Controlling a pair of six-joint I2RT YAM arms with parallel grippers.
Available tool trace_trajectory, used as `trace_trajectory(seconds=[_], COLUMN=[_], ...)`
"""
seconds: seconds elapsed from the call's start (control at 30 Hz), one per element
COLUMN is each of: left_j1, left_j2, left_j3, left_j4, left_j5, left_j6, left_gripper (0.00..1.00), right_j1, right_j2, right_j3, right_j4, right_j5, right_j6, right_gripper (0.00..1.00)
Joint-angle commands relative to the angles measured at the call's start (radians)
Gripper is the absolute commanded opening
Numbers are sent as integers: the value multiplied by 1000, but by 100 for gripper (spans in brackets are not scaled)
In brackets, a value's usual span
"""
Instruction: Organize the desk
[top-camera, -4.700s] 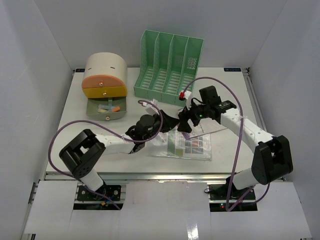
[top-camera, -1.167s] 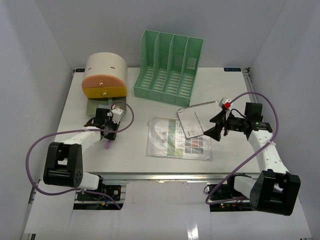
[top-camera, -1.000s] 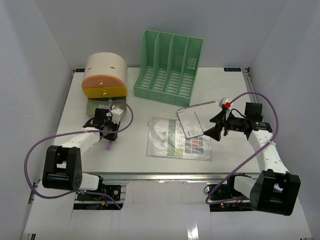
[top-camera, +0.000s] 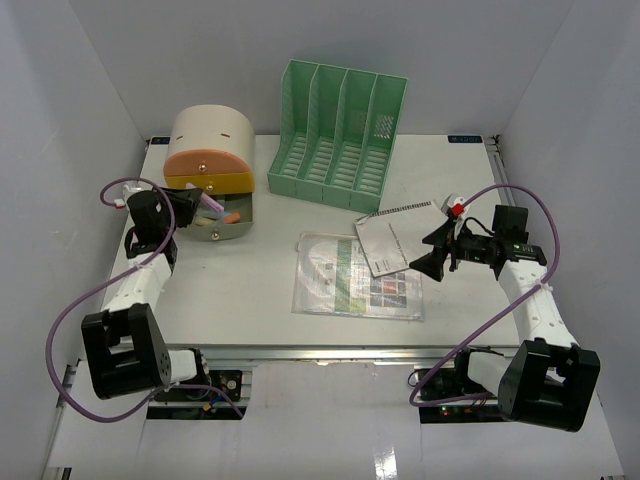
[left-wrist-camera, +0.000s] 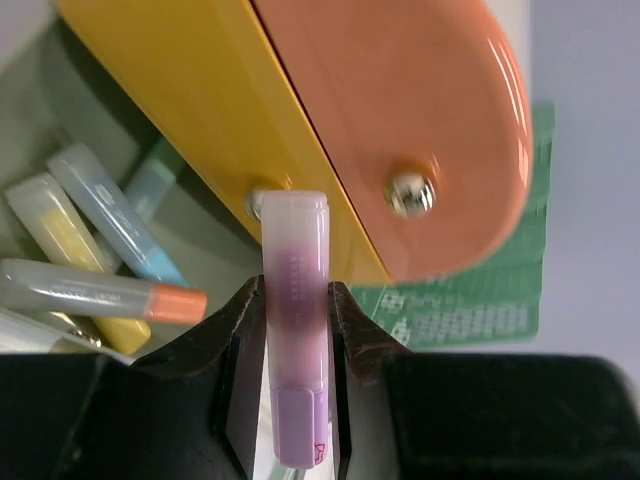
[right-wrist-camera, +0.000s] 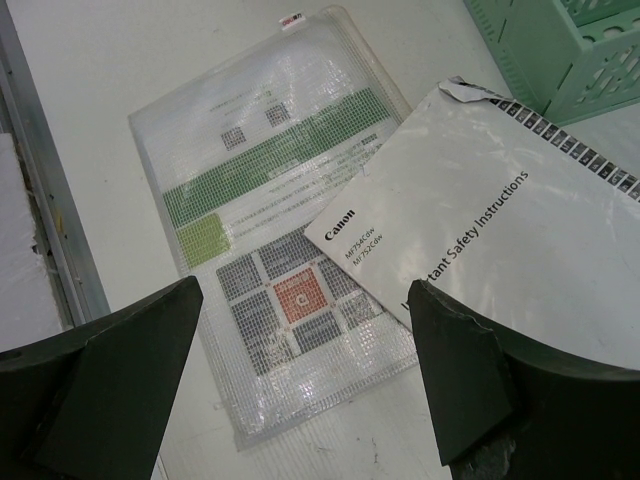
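Note:
The white desk (top-camera: 480, 190) holds a cream-and-orange drawer box (top-camera: 205, 140) at the back left, its bottom green drawer (top-camera: 238, 230) pulled out. My left gripper (top-camera: 195, 205) reaches in from the left and is shut on a purple highlighter (left-wrist-camera: 295, 380). The highlighter's pale tail end points at the yellow drawer's knob (left-wrist-camera: 262, 200), above the open drawer. Several highlighters (left-wrist-camera: 105, 205) lie inside that drawer. My right gripper (top-camera: 437, 250) hovers open, with nothing between its fingers, just right of a white Canon booklet (top-camera: 385, 240).
A green slotted file rack (top-camera: 335, 130) stands at the back centre. A clear mesh pouch (top-camera: 350, 280) with printed sheets lies mid-desk, the booklet overlapping its right corner. A metal rail (right-wrist-camera: 45, 230) runs along the desk's near edge.
My left arm has swung out to the left and carried the purple highlighter from in front of the box up over the open drawer. The right arm has moved out to the right.

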Motion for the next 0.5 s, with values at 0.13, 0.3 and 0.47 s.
trace_trajectory(seconds=[0.13,0.3,0.47], left_j1=[0,0,0], left_j2=[77,115,81], left_j3=[89,103,97], left_j4=[-115,-71,14], left_j5=[-213,-187,-106], left_j6=[-125,-110,20], left_gripper=[54,79,89], right_j1=[-6,-16,-22], right_j2=[-1,0,1], right_j3=[-6,-7,-10], right_j4=[21,21,21], right_j5=[-23,-24,-29], right_j6=[-3,-2,-4], right_gripper=[90,90,90])
